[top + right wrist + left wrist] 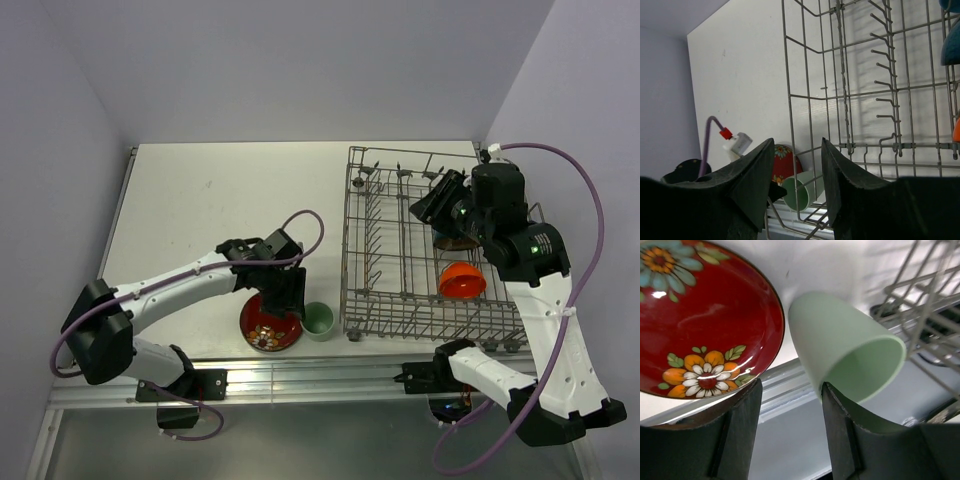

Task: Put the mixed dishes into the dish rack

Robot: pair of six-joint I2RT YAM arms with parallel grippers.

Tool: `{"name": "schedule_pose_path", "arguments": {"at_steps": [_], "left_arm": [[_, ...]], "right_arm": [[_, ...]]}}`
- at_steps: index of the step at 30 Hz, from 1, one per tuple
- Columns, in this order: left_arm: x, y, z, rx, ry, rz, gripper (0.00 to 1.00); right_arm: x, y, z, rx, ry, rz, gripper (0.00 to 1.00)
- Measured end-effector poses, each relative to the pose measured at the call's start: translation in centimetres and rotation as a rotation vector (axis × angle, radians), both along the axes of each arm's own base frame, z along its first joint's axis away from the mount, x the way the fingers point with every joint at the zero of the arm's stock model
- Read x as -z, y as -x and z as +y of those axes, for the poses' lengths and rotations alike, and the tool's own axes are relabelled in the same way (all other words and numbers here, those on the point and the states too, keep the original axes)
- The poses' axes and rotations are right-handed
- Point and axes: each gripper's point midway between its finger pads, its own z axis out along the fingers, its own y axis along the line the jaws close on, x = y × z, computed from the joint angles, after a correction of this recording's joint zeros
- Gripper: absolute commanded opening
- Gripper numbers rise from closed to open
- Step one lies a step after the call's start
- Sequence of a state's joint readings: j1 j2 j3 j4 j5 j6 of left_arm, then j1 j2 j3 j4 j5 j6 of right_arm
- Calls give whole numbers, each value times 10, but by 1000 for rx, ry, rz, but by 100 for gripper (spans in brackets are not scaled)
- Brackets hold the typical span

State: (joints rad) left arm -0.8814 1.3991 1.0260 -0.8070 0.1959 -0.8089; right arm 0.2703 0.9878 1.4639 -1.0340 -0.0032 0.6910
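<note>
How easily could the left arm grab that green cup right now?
Probably yes: the left gripper hangs open right by the pale green cup, nothing between them; the red plate sits close alongside.

A white table (200, 210) spreads beneath my left pincer (791, 385) and far beyond it, with a small dark speck (210, 184) well off on the far side. Just nearside of my tips runs a ribbed metal rail (300, 372) along the table's edge. Pale lilac walls (300, 70) stand beyond.
</note>
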Motion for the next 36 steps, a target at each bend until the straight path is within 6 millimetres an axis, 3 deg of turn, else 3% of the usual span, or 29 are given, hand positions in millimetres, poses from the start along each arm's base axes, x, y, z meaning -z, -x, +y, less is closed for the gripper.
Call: {"name": "schedule_pose_path", "arguments": {"at_steps": [2,6,8,11,15,19,23,28,31,32,34,36], "left_arm": [[9,6,0,17,-13,22,52],[19,12,-1,32,-21,44,28],[19,11,-4,38,-14,41,23],[21,9,-5,42,-13,35,0],[17,6,-3,37,-37,23,0],[-7,-8,5,-19,-101,-34,0],[-53,-35,23,-151,-157,-164,0],[-128,-82,60,-391,-164,-351,0],[-180,-106,79,-520,-131,-467,0],[-194,-109,82,-537,-110,-493,0],[-236,-117,75,-545,29,-588,0],[-269,-112,62,-496,211,-642,0]], "right_arm": [[0,0,2,-7,-8,5,50],[1,0,3,-13,-11,8,50],[1,0,3,-13,-10,8,50],[1,0,3,-15,-6,7,50],[1,0,3,-18,-1,6,50],[1,0,2,-24,6,3,50],[2,1,7,-56,4,6,50],[8,-6,26,-150,-31,44,51],[10,-12,40,-212,-61,69,61],[9,-13,46,-238,-77,73,71],[5,-13,60,-304,-127,71,77],[-7,-12,75,-371,-195,47,83]]}}
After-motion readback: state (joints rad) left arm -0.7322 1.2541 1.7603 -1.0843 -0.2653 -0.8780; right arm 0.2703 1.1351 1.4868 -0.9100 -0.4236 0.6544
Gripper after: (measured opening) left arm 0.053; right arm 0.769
